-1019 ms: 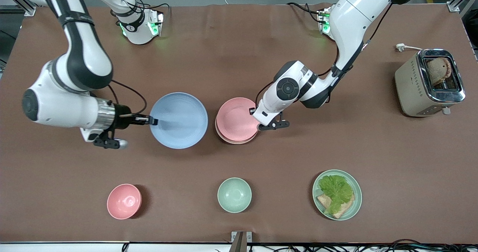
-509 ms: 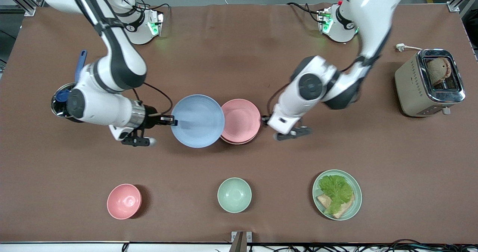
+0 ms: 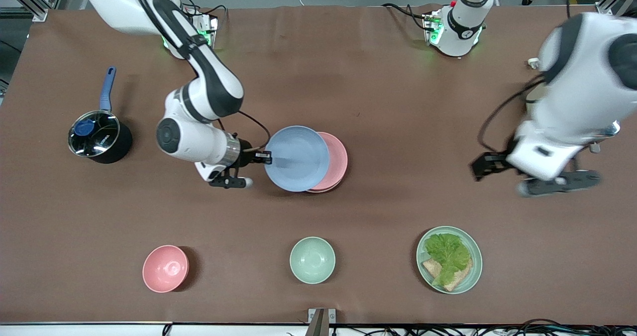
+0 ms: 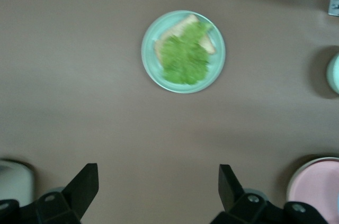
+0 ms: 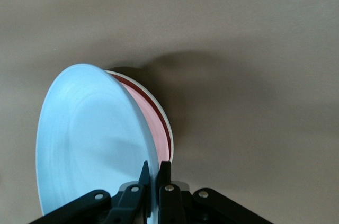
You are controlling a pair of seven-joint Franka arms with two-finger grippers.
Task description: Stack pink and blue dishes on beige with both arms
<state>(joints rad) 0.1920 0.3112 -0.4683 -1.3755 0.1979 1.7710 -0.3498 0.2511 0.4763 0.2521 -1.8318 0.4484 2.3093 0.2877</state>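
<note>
My right gripper [image 3: 266,157] is shut on the rim of the light blue plate [image 3: 297,158], pinching it edge-on in the right wrist view [image 5: 154,167]. The blue plate [image 5: 90,139] hangs tilted and overlaps most of the pink plate [image 3: 338,161]. The pink plate [image 5: 160,128] lies on the beige plate [image 5: 170,131], of which only a thin pale rim shows. My left gripper [image 3: 485,166] is open and empty [image 4: 158,187], up over bare table toward the left arm's end.
A dark pot [image 3: 94,137] with a blue handle stands at the right arm's end. Near the front edge stand a pink bowl [image 3: 165,268], a mint bowl [image 3: 312,260] and a green plate [image 3: 449,259] of lettuce and bread.
The right gripper has carried the blue plate sideways until it overlaps the pink plate. The left arm has let go of the pink plate and swung up toward its own end.
</note>
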